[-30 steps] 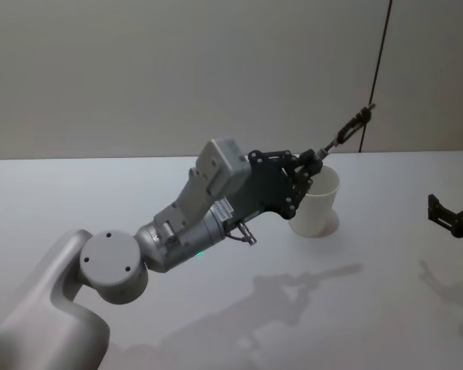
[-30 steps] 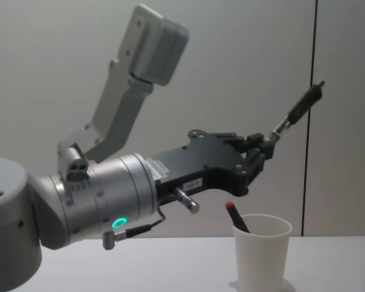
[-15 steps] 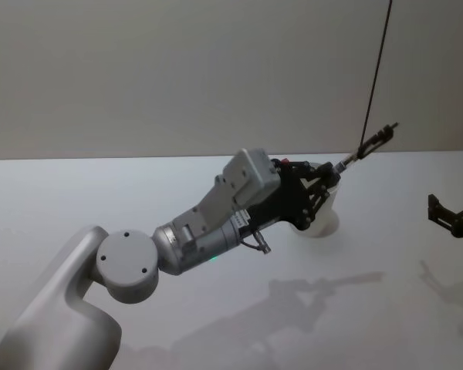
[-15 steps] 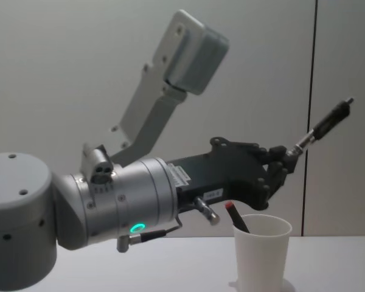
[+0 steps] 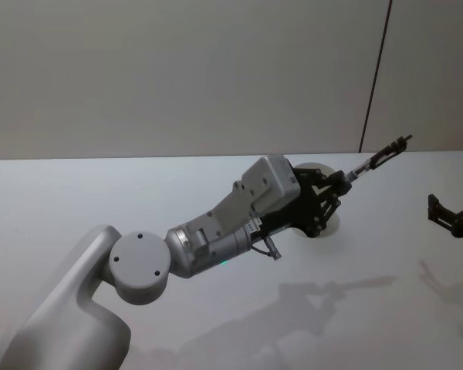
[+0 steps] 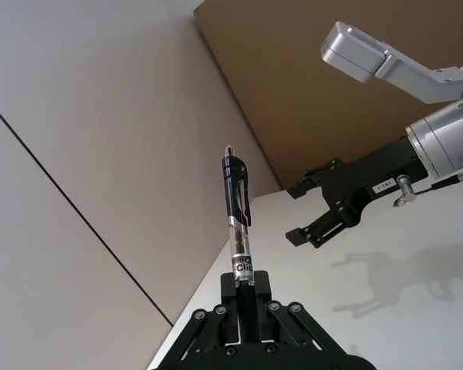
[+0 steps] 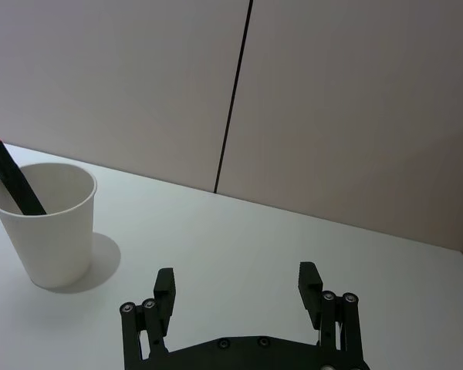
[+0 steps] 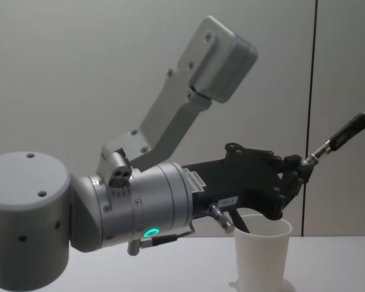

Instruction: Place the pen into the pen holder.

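Note:
The pen (image 5: pixel 378 158) is a black clip pen with a clear barrel. My left gripper (image 5: pixel 346 179) is shut on its lower end, and it slants up and away to the right. The gripper hangs just above the rim of the pen holder (image 8: pixel 261 249), a white paper cup, and the pen (image 8: pixel 344 135) reaches out past the cup's right side. The left wrist view shows the pen (image 6: pixel 238 208) standing up from the shut fingers (image 6: pixel 256 294). Another dark pen with a red end (image 7: pixel 4 177) leans inside the pen holder (image 7: pixel 46 223). My right gripper (image 7: pixel 237 284) stands open, to the right of the cup.
The white table (image 5: pixel 216 324) runs back to a plain wall. My left forearm (image 5: pixel 216 235) lies across the middle of the table, left of the cup. My right gripper (image 5: pixel 451 216) sits at the table's right edge.
My left arm has pushed forward and to the right and sunk lower over the cup. The held pen has tipped flatter, and its top now lies farther right.

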Tool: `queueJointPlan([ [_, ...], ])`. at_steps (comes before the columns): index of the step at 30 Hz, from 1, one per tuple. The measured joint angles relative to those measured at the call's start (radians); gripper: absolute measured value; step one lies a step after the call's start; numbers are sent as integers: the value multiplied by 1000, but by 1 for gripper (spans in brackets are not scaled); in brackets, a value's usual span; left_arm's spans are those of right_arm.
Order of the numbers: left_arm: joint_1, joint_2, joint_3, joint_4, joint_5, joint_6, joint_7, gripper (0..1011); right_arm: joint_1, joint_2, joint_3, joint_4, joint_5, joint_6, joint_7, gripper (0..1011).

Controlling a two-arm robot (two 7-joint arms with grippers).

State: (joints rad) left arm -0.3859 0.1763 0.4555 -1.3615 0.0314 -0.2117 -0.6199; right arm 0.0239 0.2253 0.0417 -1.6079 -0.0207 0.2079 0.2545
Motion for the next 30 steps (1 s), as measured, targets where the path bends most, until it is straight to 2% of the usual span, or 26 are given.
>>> queueJointPlan([
  [18,-5,-7,13,6,2,-11,-13,137,-2,1,0,0,3,-3,1,1002],
  [25,-6,-7,14,7,2,-12,-14,137,-8,6,7,-4,25,-13,13,1002],
  [30,-6,-8,15,8,2,-12,-15,137,-17,16,20,-6,62,-29,35,1002],
])
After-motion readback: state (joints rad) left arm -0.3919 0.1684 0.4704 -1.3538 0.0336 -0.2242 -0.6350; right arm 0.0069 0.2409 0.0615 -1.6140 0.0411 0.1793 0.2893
